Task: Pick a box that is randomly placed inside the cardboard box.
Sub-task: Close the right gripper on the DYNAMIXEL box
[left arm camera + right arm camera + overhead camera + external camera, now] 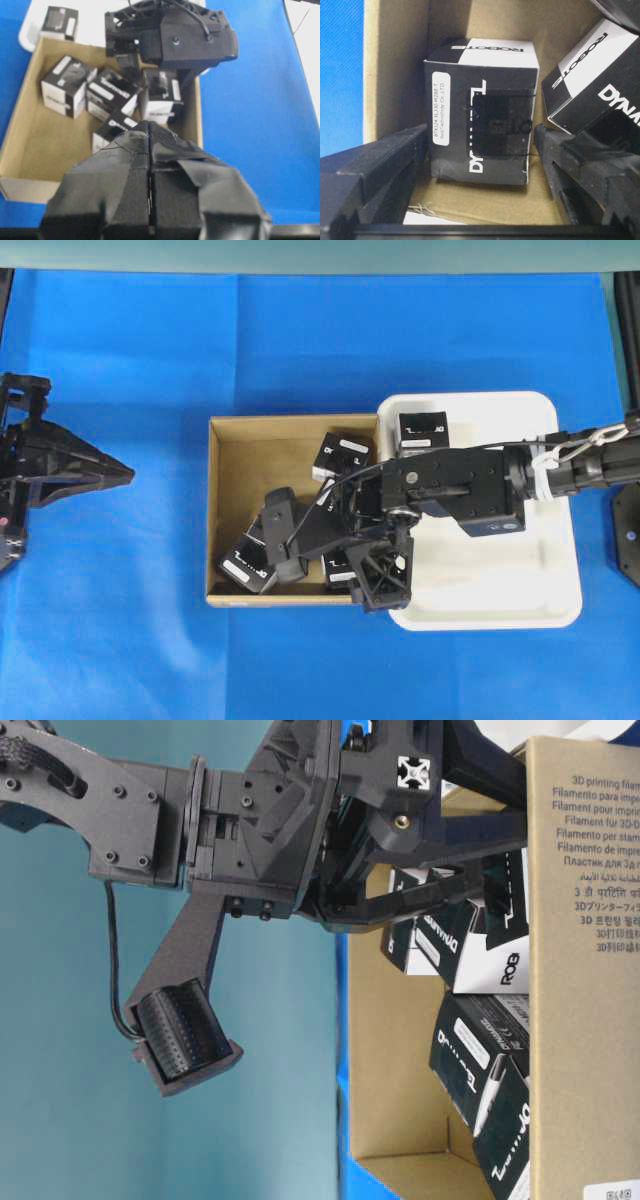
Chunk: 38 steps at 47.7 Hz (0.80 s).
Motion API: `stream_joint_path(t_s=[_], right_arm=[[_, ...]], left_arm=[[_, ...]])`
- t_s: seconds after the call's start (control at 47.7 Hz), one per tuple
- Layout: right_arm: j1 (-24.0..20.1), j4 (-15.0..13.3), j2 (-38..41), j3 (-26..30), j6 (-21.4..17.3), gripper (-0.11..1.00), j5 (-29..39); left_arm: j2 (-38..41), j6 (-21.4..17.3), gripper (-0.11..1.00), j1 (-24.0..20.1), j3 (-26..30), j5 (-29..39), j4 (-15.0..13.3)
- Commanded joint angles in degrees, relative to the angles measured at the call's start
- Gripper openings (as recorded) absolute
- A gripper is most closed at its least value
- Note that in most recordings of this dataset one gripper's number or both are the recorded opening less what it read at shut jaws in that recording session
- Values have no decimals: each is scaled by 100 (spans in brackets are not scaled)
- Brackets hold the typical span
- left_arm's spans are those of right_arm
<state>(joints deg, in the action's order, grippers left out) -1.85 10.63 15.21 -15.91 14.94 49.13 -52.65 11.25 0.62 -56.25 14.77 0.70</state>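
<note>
One box (482,112) sits framed between the right gripper's (482,165) wide-spread fingers, near a wall of the cardboard box (240,430). Step in hand: lining up the grasp. Next: lower, then close squarely. Long axis probably runs away from the wrist camera, label strip alongside. Left gripper (150,150) pressed closed, idle.

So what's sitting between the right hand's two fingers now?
In the right wrist view, a black box stands between the open right hand's fingers, on the cardboard box floor.

Left claw (150,165) closed — black boxes (67,85) beyond
</note>
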Motion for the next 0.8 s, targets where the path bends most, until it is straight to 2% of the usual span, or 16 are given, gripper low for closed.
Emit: stream_joint_path(t_s=[0.0, 0.335, 0.419, 0.566, 0.775], right_arm=[[18, -9, 44, 44, -62, 99, -26], [9, 0, 53, 62, -220, 97, 26], [9, 0, 35, 79, -211, 90, 97], [9, -9, -26, 97, -202, 65, 246], [26, -9, -220, 114, -220, 64, 229]], left_arm=[[26, 9, -7, 9, 123, -26, 18], [18, 0, -7, 0, 123, -26, 9], [9, 9, -7, 0, 132, -26, 18], [0, 9, -7, 0, 123, -26, 9], [9, 9, -7, 0, 123, -35, 9]])
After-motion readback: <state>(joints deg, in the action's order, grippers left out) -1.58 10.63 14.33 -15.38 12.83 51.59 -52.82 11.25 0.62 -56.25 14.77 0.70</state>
